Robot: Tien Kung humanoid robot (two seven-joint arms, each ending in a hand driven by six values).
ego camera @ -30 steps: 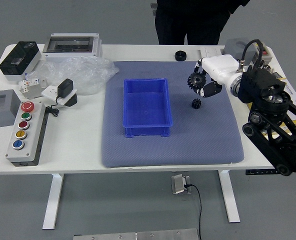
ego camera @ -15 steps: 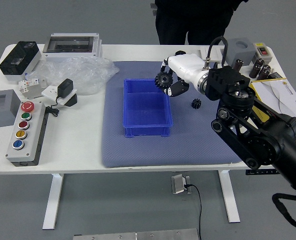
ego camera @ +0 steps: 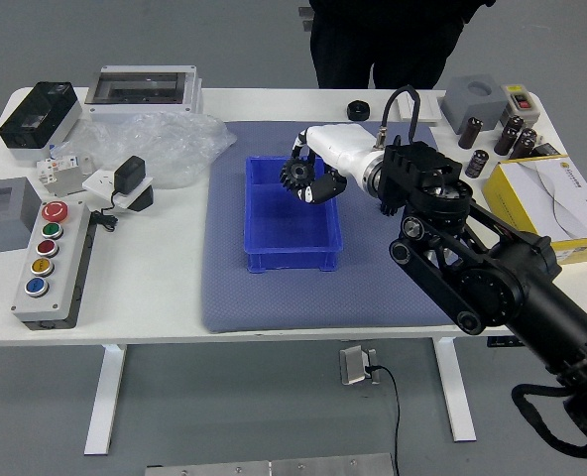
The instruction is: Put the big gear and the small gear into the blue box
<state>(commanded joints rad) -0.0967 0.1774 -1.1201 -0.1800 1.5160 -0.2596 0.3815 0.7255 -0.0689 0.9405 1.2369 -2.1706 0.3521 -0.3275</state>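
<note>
Right hand (ego camera: pixel 337 159) is pinching the big gear (ego camera: pixel 296 174) between its fingers, hanging it over the blue box (ego camera: pixel 292 236). Likely lining up for a drop inside.

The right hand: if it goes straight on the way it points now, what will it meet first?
Holding the gear, the right hand would probably meet the blue box's left wall first. Its height is unclear; if above the rim, perhaps the clear plastic.

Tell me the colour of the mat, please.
The mat is grey-blue, seen best in the head view.
</note>
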